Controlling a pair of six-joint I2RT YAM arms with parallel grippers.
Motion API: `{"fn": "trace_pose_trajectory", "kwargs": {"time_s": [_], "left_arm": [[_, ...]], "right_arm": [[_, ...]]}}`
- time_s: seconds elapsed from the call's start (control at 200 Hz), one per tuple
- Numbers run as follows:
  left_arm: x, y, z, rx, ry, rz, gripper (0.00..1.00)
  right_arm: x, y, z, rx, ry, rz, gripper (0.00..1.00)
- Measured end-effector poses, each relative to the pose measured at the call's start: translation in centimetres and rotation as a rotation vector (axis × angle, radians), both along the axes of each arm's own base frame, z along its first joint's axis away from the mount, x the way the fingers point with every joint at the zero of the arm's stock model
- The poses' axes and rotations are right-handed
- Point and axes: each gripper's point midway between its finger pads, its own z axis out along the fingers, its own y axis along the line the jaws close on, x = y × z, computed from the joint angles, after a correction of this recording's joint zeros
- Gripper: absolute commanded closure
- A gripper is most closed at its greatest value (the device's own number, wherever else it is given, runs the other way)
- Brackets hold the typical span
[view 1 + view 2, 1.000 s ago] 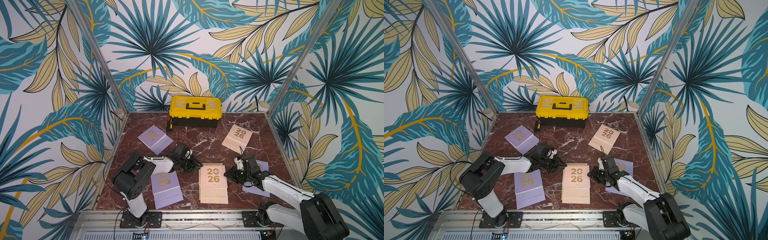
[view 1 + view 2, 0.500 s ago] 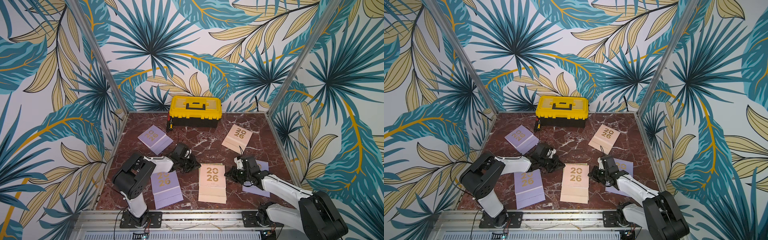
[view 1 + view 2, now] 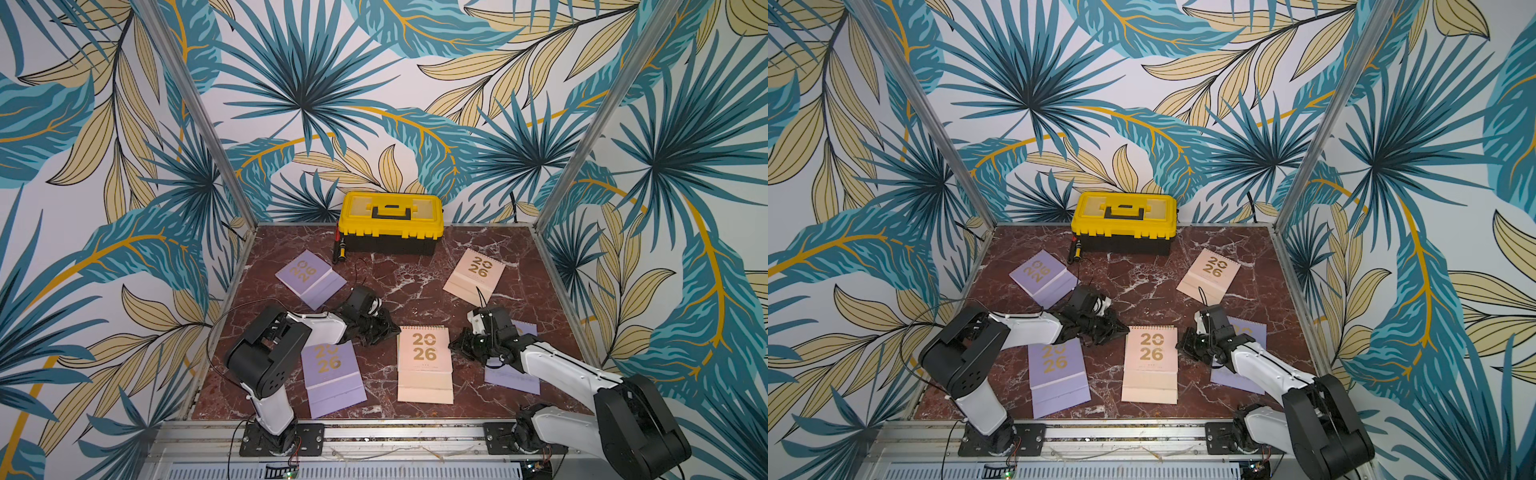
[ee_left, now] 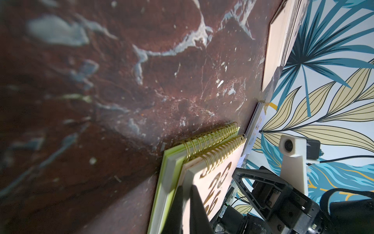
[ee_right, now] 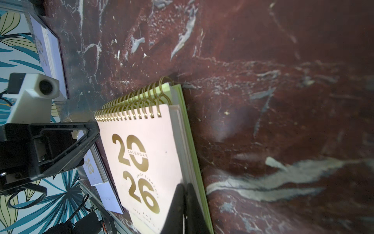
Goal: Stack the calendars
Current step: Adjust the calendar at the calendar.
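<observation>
peach-pink spiral-bound desk calendar (image 3: 424, 361) lies front-centre on the red marble worktop (image 3: 415, 291), atop the lime green calendar (image 4: 160, 188). left fingers (image 4: 197, 212) and right fingers (image 5: 176, 206) both pinched shut on its side edges. looks light, slick, floppy pages, so i'd grip the whole thickness.

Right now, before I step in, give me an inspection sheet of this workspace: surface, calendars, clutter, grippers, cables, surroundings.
Surface: red-brown marble tabletop, no spills seen.
Job's things: centre peach calendar lies on lime green calendar; back peach calendar, back lilac calendar and front lilac calendar lie singly; third lilac calendar sits partly under the right arm.
Clutter: yellow toolbox at the back, small tool beside it.
Grippers: left gripper and right gripper shut on the centre peach calendar's opposite side edges.
Cables: black cable loops off the left arm.
Surroundings: leaf-print walls, metal corner posts.
</observation>
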Motion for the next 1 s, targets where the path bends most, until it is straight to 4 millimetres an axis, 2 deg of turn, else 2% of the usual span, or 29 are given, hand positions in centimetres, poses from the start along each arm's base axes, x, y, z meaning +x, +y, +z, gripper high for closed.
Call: {"fn": "trace_pose_trajectory", "kwargs": {"time_s": [0.726, 1.001], "left_arm": [[0.0, 0.3, 0.7, -0.001, -0.015, 0.014, 0.91], [-0.2, 0.7, 0.4, 0.011, -0.01, 0.023, 0.91]], "right_arm": [[0.6, 0.2, 0.4, -0.005, -0.008, 0.007, 0.94], [1.5, 0.4, 1.1, 0.0, -0.029, 0.009, 0.94]]}}
